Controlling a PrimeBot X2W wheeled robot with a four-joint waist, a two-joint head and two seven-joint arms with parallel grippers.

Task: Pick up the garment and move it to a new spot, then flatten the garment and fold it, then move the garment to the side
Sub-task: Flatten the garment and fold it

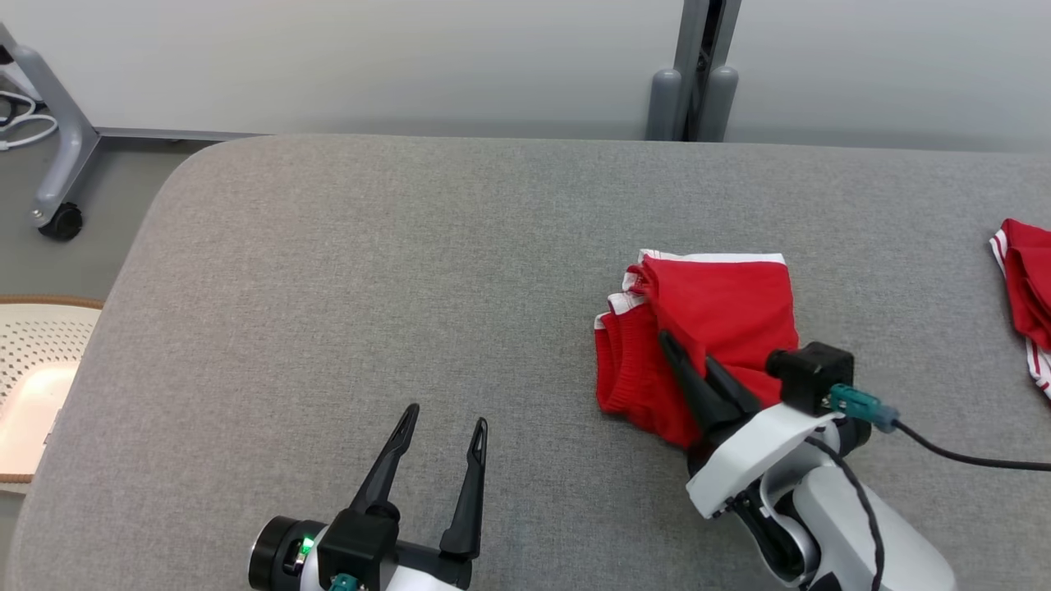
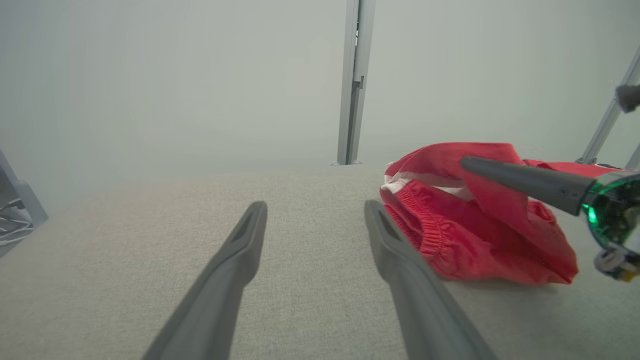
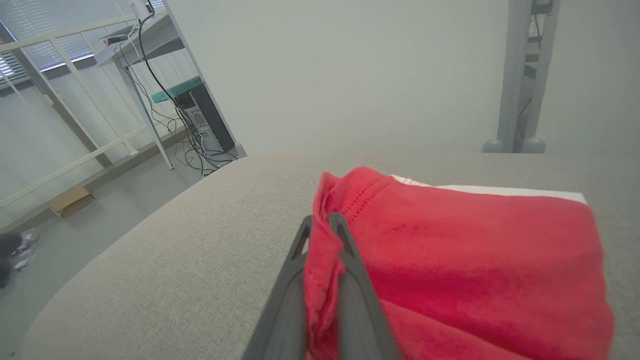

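The garment (image 1: 722,312) is red with white trim and lies bunched in a rough fold on the right half of the grey table (image 1: 328,271). My right gripper (image 1: 686,349) reaches in from the lower right and is shut on a raised fold of it. The right wrist view shows the red cloth (image 3: 475,260) pinched between the two fingers of that gripper (image 3: 320,218). My left gripper (image 1: 446,415) hovers open over bare table to the garment's left, holding nothing. From the left wrist, the garment (image 2: 480,235) lies just right of the open left gripper (image 2: 315,205).
A second red and white piece of cloth (image 1: 1026,279) lies at the table's right edge. A pale perforated basket (image 1: 33,369) stands off the left side. A wheeled grey stand (image 1: 57,189) is at the far left, and a grey post (image 1: 694,82) rises behind the table.
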